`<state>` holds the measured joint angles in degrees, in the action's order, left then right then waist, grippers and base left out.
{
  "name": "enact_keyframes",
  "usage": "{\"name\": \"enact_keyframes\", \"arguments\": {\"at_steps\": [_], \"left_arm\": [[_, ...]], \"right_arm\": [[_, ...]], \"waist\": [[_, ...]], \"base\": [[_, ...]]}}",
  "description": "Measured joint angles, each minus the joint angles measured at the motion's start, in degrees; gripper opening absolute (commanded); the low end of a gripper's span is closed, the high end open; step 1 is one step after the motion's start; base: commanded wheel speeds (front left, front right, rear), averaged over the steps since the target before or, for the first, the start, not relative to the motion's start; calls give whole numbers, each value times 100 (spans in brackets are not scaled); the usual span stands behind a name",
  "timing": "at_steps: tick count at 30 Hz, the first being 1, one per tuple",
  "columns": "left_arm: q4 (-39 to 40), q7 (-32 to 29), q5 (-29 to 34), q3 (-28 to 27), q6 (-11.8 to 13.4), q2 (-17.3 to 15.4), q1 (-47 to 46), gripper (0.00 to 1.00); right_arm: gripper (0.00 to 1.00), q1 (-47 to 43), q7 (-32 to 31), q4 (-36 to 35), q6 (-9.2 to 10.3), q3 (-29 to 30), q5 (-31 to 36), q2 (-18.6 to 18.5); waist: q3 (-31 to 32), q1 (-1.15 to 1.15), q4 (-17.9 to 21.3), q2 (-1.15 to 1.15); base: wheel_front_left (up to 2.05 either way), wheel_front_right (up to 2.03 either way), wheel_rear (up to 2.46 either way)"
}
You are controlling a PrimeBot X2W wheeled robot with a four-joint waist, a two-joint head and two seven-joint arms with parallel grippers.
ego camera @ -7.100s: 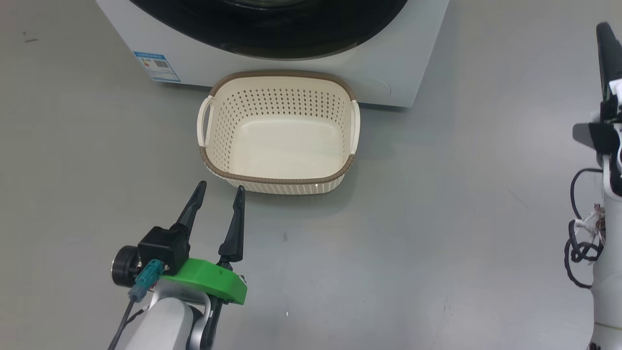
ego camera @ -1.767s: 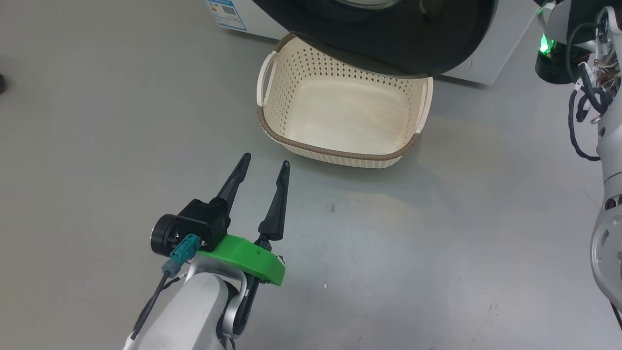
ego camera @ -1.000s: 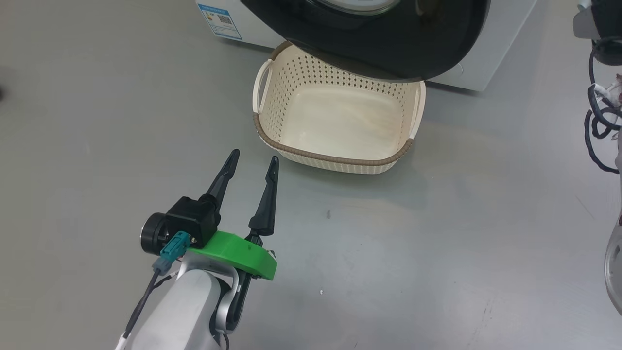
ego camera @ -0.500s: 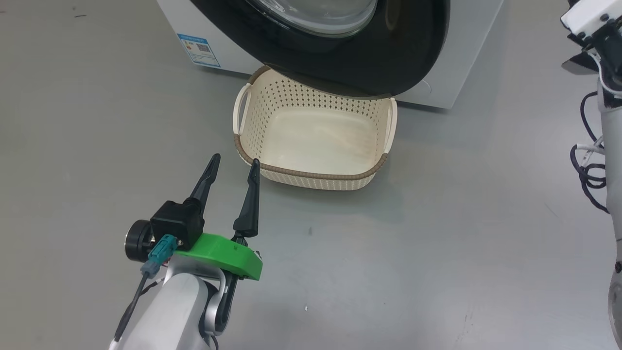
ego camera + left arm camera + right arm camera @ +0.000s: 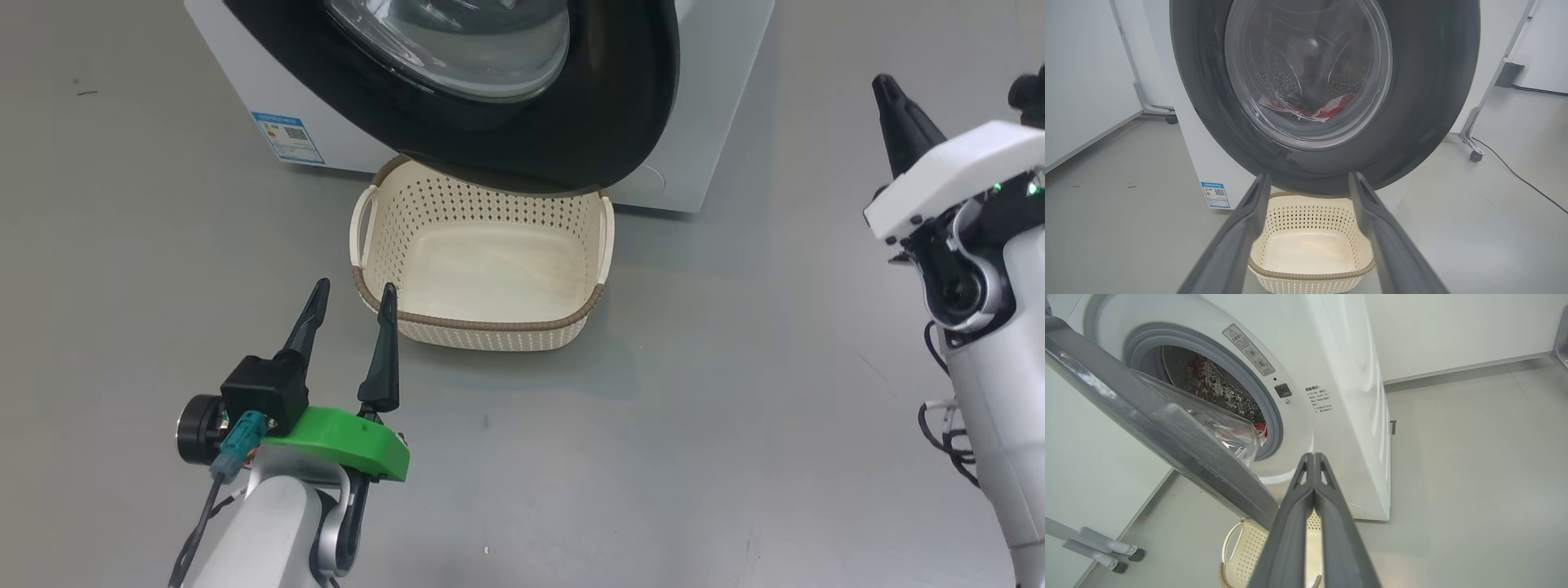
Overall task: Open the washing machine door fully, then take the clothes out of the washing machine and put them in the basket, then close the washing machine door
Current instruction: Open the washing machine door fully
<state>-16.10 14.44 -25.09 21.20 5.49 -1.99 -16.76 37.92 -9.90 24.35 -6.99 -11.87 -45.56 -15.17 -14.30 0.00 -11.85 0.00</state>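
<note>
Above the basket (image 5: 482, 320) rim, door (image 5: 620, 106) edge (ajar)

A white washing machine (image 5: 702, 106) carries a small blue sticker (image 5: 287, 137) and black printed text (image 5: 1318, 399); its porthole (image 5: 1274, 424) is rimmed in grey. The washing machine door (image 5: 620, 82) has a glossy black rim around clear glass. The clothes (image 5: 1331, 111) are bright red with white. The basket (image 5: 490, 333) is cream, patterned with rows of diamond-shaped holes, with a brown woven-look rim. The left gripper (image 5: 354, 284) has black fingers on a bright green mount (image 5: 343, 441). The floor (image 5: 735, 425) is plain grey.
</note>
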Motion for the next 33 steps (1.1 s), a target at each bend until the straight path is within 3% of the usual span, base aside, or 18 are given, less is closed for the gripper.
{"name": "enact_keyframes", "arguments": {"at_steps": [12,13,14,15,23,33], "left_arm": [[0,0,177,-188,-75,1,204,100],[-1,0,189,-214,-75,1,218,100],[-1,0,200,-240,-76,0,225,100],[-2,0,202,-253,-77,0,230,100],[-3,0,259,-294,-178,1,338,100],[0,0,336,-371,-235,0,363,100]], "right_arm": [[0,-1457,1356,-749,0,-259,937,-334],[5,-1566,1444,-771,7,-231,959,-331],[45,-1669,1543,-793,11,-208,987,-330],[100,-1772,1639,-821,65,-185,1021,-330],[100,-2443,2296,-1103,266,44,1081,-247],[100,-2996,2343,-1373,420,119,1087,-76]], "waist": [[247,0,245,0],[260,0,263,0],[274,0,279,0],[291,0,292,0],[384,0,386,0],[388,0,428,0]], "base": [[0,0,0],[0,0,0],[0,0,0],[0,0,0],[0,0,0],[0,0,0]]}}
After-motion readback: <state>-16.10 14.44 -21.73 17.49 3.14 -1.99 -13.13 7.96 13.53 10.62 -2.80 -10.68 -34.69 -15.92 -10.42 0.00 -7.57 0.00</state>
